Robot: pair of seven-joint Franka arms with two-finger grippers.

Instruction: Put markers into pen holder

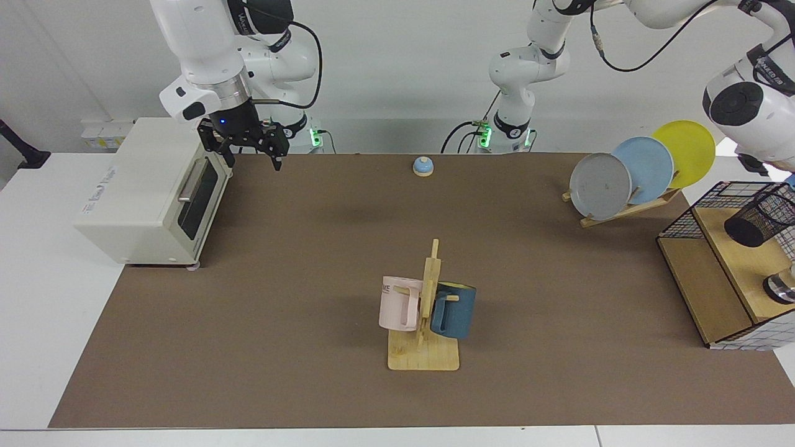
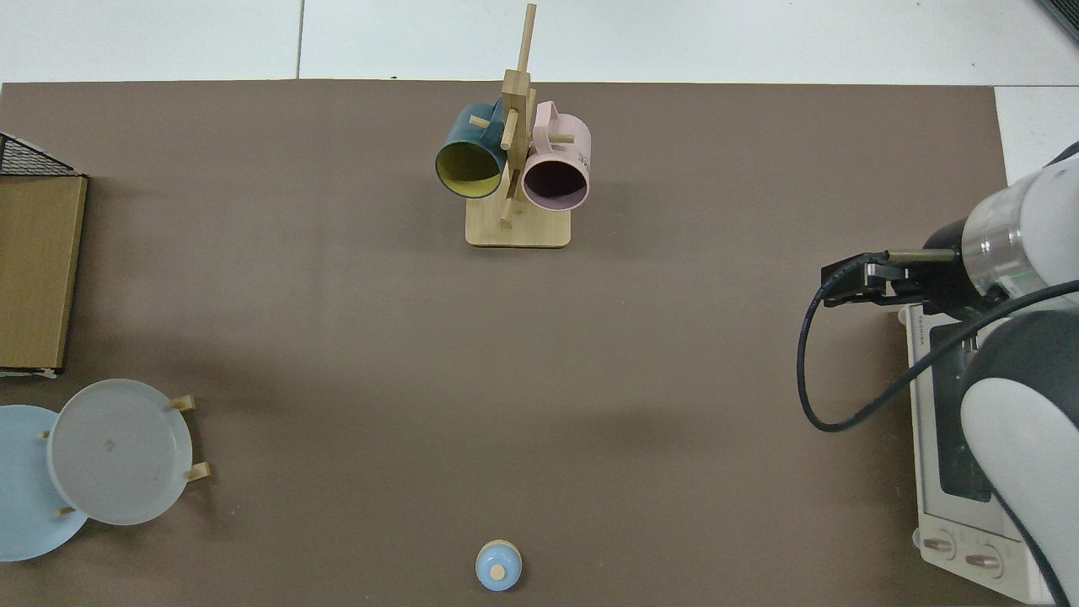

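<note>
The right gripper hangs empty with fingers spread beside the toaster oven. The left arm reaches out of frame above the pen holder, which stands upright on the wire-grid shelf, well apart from the right gripper; its gripper and any marker are unseen.

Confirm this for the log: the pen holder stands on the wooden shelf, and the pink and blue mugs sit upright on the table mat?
Not quite. The pen holder is on the wooden shelf, but the pink mug and blue mug hang sideways on the wooden mug tree, as the facing view shows.
</note>
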